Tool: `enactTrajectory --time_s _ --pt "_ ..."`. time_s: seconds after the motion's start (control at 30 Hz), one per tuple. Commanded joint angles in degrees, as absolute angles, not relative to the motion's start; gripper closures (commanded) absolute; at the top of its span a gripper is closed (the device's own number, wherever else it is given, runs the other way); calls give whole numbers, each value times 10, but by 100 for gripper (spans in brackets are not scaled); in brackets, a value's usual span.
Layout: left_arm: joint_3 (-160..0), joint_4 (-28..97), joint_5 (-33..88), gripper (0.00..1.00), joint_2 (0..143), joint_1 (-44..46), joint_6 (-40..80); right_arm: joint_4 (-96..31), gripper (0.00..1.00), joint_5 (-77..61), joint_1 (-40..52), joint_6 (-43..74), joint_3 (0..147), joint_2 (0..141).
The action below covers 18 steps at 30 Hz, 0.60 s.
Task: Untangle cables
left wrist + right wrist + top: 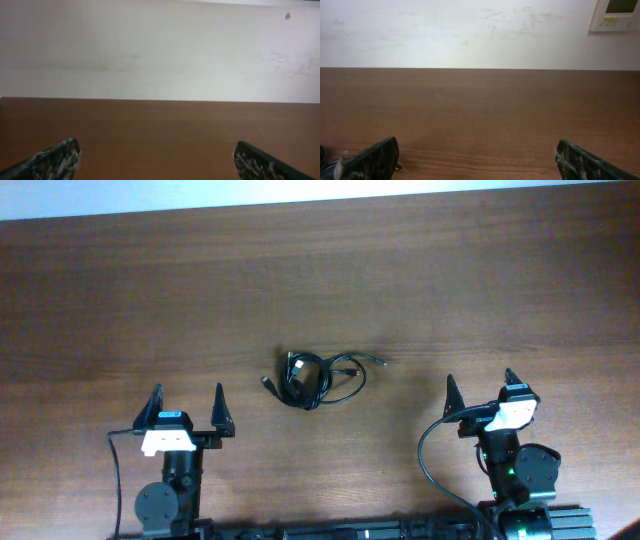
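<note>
The cables (315,377) lie as one tangled bundle of thin black cords with small plug ends in the middle of the wooden table (320,280). My left gripper (188,400) is open and empty, near the front edge, to the left of and nearer than the bundle. My right gripper (480,385) is open and empty, to the right of the bundle. In the left wrist view the open fingers (157,155) frame bare table. In the right wrist view the open fingers (477,152) frame bare table, with a small plug end (397,166) at the lower left.
A pale wall (160,50) rises beyond the table's far edge. A white wall panel (617,15) shows at the upper right of the right wrist view. Thicker black wires (430,460) run from the right arm's base.
</note>
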<state>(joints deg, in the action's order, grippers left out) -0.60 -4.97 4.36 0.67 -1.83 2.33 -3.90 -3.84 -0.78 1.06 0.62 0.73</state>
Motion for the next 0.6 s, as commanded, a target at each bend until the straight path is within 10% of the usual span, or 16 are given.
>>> enactTrajectory --time_s 0.0,0.57 --pt "-23 -60 53 1 4 -15 13 -43 1 -27 -10 8 3 2" --pt "-338 220 171 1 147 -15 12 -43 2 -27 -10 8 3 2"
